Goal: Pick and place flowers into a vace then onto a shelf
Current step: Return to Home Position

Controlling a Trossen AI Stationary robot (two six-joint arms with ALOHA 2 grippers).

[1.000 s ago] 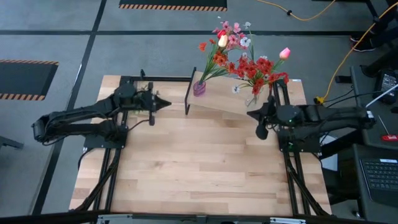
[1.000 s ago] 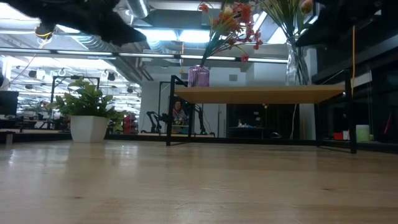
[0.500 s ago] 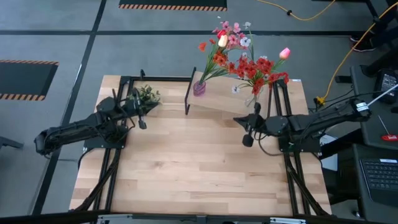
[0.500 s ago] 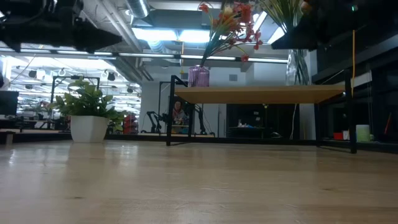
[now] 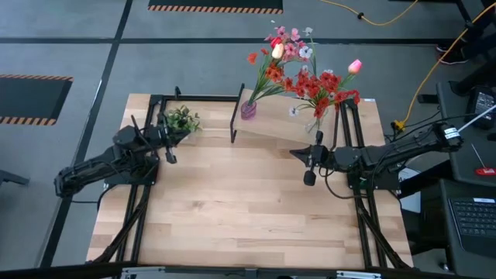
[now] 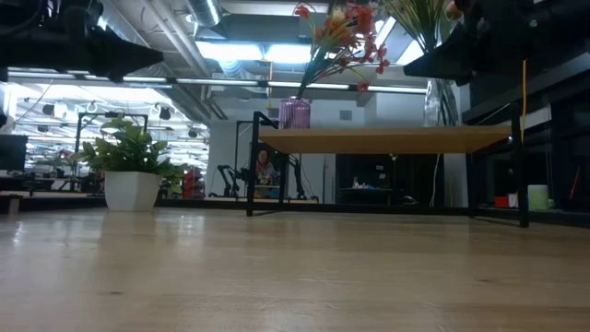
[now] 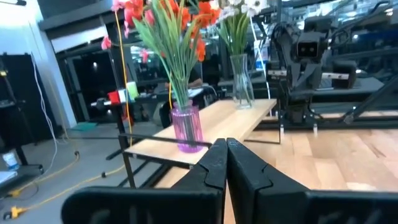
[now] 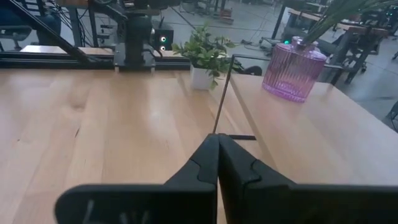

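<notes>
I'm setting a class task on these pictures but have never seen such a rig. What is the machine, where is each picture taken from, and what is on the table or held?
It is a robot: two dark arms at a wooden table, each ending in a two-finger gripper. One picture looks straight down, one looks level across the tabletop, and two come from cameras on the wrists. The left gripper and right gripper are both shut, hold nothing and hover over the table. At the table's back stands a small shelf carrying a purple vase and a clear vase, both with flowers. A potted plant sits beside the shelf, on the left arm's side.
</notes>
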